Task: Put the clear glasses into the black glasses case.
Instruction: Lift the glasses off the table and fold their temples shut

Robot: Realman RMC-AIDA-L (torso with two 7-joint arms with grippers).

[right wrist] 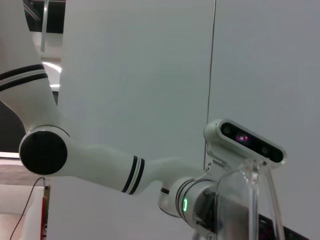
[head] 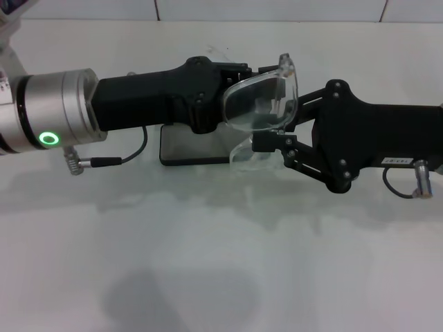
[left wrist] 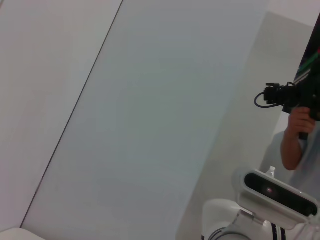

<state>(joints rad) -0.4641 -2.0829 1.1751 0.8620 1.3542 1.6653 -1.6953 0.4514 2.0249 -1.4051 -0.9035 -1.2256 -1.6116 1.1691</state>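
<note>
A white table [head: 208, 263] spreads out under soft light, backed by pale tiled wall [head: 277, 8]; a person [left wrist: 300, 150] stands off holding a camera [left wrist: 282, 95].

Clear glasses [head: 261, 104] held above black glasses case [head: 190, 149].

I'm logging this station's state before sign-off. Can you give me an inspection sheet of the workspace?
Surface: white table, bare in front.
Job's things: clear glasses held up between both arms, above the black glasses case, which lies on the table, mostly hidden by the arms.
Clutter: nothing seen.
Grippers: left claw at one end of the glasses, right claw at the middle; both meet over the case.
Cables: thin black lead under the left wrist; another by the right wrist.
Surroundings: tiled wall behind; a person holding a camera in the left wrist view.
</note>
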